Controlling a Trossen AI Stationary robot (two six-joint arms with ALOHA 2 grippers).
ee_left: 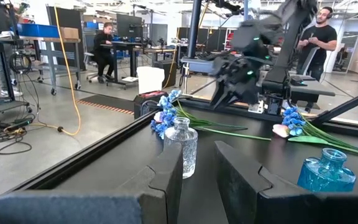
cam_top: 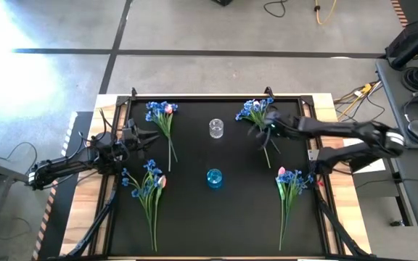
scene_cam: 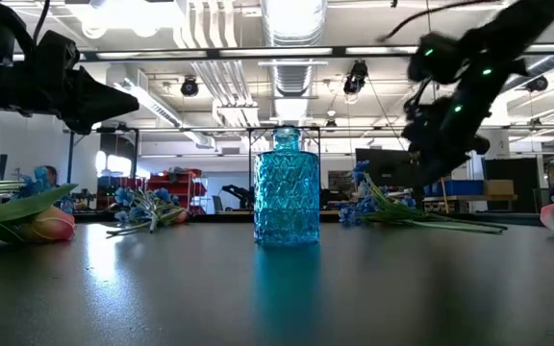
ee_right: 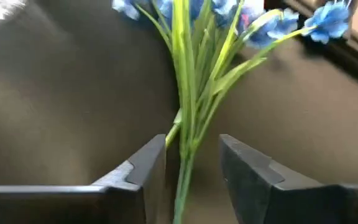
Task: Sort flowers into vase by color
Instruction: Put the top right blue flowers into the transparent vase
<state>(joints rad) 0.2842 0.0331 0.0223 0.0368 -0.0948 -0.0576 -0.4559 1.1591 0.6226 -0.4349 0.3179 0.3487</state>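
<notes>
Four bunches of flowers lie flat on the black table mat: far left [cam_top: 162,116], near left [cam_top: 148,185], far right [cam_top: 255,114] and near right [cam_top: 289,181]. Each mixes blue blossom sprays with pink-white buds. A clear glass vase [cam_top: 216,129] and a blue glass vase [cam_top: 214,177] stand upright mid-table. My right gripper [ee_right: 192,152] slants down over the far right bunch, open, a finger on either side of its green stems [ee_right: 188,106]; I cannot tell whether it touches them. My left gripper [ee_left: 197,168] waits level at the table's left, open, holding nothing.
The table's raised frame [cam_top: 318,156] runs along the right side under my right arm. Beyond the table are desks, cables on the floor and two people [ee_left: 316,31] in the room. Bare mat lies between the two vases and along the near edge.
</notes>
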